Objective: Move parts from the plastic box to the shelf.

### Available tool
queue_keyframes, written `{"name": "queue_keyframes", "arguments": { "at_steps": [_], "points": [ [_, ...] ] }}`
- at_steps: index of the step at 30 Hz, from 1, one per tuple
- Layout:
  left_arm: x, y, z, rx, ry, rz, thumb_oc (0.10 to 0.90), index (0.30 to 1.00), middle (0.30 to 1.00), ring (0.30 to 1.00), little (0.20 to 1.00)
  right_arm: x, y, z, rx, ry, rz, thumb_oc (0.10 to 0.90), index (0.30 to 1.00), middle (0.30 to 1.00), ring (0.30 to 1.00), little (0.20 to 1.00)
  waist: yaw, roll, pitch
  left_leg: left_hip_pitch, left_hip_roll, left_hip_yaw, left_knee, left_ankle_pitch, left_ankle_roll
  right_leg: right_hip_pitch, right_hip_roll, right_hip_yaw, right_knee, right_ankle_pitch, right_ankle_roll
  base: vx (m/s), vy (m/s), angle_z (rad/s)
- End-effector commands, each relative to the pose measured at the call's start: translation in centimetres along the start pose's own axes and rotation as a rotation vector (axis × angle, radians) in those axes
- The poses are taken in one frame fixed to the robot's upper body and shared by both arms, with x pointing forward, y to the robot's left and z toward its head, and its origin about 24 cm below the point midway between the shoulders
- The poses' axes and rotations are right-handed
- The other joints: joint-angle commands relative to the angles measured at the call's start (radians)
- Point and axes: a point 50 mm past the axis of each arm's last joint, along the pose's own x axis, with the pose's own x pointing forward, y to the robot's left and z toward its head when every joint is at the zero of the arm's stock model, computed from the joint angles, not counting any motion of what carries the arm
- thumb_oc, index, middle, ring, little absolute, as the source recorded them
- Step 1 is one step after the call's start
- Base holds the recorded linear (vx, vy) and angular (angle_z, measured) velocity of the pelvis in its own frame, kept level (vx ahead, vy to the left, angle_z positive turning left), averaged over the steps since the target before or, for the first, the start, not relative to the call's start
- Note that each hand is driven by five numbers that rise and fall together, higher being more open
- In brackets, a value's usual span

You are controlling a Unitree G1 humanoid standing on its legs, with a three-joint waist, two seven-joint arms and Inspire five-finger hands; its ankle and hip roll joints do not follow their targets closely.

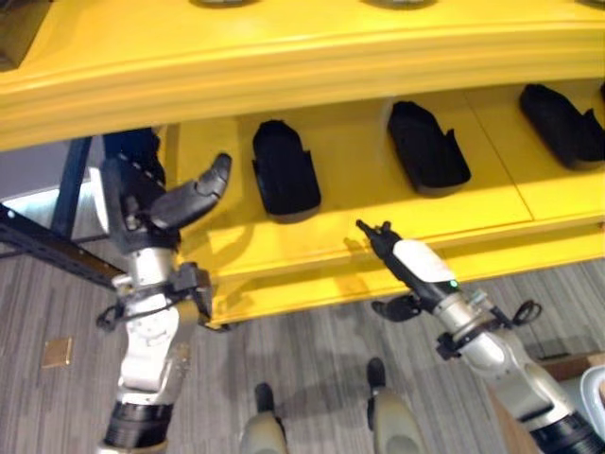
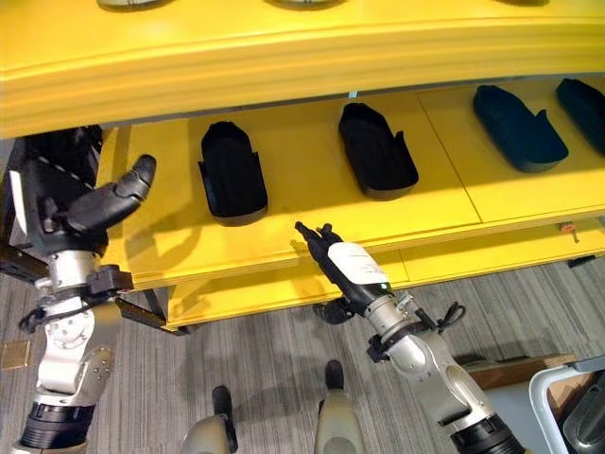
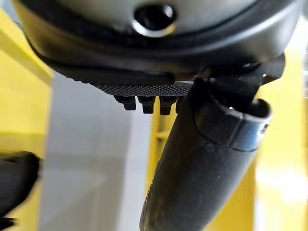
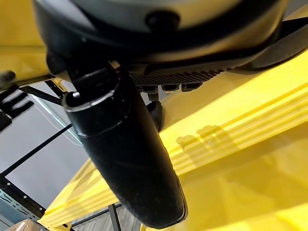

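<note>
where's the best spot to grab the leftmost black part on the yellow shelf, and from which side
Probably by its long side walls near the middle, coming from the shelf's open front. The leftmost black part lies flat, long axis pointing front to back, rounded end away from the robot, and the board above blocks a top approach. The right robot hand sits nearest that front edge.

The right hand (image 4: 159,53) takes up the upper part of the right wrist view, its dark thumb (image 4: 127,163) standing out long and straight and the tips of its fingers (image 4: 171,87) showing in a short row beside it, holding nothing. Past them lies the yellow shelf (image 4: 240,159), its ridged front edge running slantwise, with the fingers' shadows falling on it. A dark metal frame (image 4: 29,154) and grey floor show beyond the shelf's edge.
</note>
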Motion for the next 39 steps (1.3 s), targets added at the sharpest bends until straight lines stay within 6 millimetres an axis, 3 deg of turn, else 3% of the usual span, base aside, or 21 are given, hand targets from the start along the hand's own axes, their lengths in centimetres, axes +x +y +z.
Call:
{"name": "queue_keyframes", "arguments": {
  "at_steps": [1,4,12,14,22,28,39],
  "points": [
    [1.4,-0.6,1.9,0.054,-0.141,-0.01,0.9,1.0,1.0,1.0,1.0,0.8,-2.1,2.4,0.032,-0.14,-0.144,0.9,1.0,1.0,1.0,1.0,-0.004,-0.044,-0.103,-0.012,0.041,-0.034,0.037,-0.008,0.0,-0.013,-0.029,0.024,0.008,0.036,0.05,0.01,0.013,-0.12],
    [2.6,-0.5,-0.3,0.092,-0.066,0.041,0.9,1.0,1.0,1.0,1.0,1.3,-2.0,2.7,0.044,-0.161,-0.144,0.9,1.0,1.0,1.0,1.0,-0.023,-0.051,-0.102,-0.01,0.047,-0.022,0.038,-0.009,-0.003,-0.023,-0.025,0.037,0.009,0.037,0.051,0.0,0.01,-0.15],
    [4.5,0.0,-2.0,0.163,-0.006,0.103,0.9,1.0,1.0,1.0,1.0,1.8,-2.3,3.4,0.068,-0.21,-0.157,0.9,1.0,1.0,1.0,1.0,-0.046,-0.06,-0.099,-0.011,0.053,-0.006,0.043,-0.009,-0.01,-0.04,-0.018,0.053,0.014,0.036,0.052,0.01,0.005,-0.08],
    [5.4,0.9,-2.5,0.237,0.018,0.137,0.9,1.0,1.0,1.0,1.0,1.7,-2.3,3.6,0.074,-0.227,-0.153,0.9,1.0,1.0,1.0,1.0,-0.056,-0.064,-0.097,-0.012,0.055,-0.001,0.046,-0.01,-0.012,-0.045,-0.014,0.061,0.017,0.035,0.052,0.02,0.01,-0.13],
    [8.1,2.8,-2.3,0.391,0.042,0.198,0.9,1.0,1.0,1.0,1.0,1.4,-2.1,4.4,0.107,-0.279,-0.138,0.9,1.0,1.0,1.0,1.0,-0.077,-0.071,-0.085,-0.022,0.06,0.012,0.065,-0.013,-0.021,-0.06,-0.01,0.071,0.022,0.039,0.056,0.0,0.003,-0.08],
    [9.0,4.1,-3.4,0.486,0.129,0.205,0.9,1.0,1.0,1.0,1.0,1.2,-1.9,4.6,0.121,-0.305,-0.114,0.9,1.0,1.0,1.0,1.0,-0.093,-0.073,-0.072,-0.035,0.061,0.018,0.083,-0.017,-0.026,-0.077,-0.006,0.082,0.03,0.041,0.058,0.0,0.011,-0.07],
    [10.9,4.0,-2.8,0.466,0.153,0.227,0.9,1.0,1.0,1.0,1.0,0.8,-1.7,4.4,0.127,-0.3,-0.105,0.9,1.0,1.0,1.0,1.0,-0.112,-0.076,-0.029,-0.074,0.059,0.025,0.122,-0.027,-0.029,-0.121,-0.005,0.095,0.046,0.044,0.06,0.0,0.008,-0.02]
  ]
}}
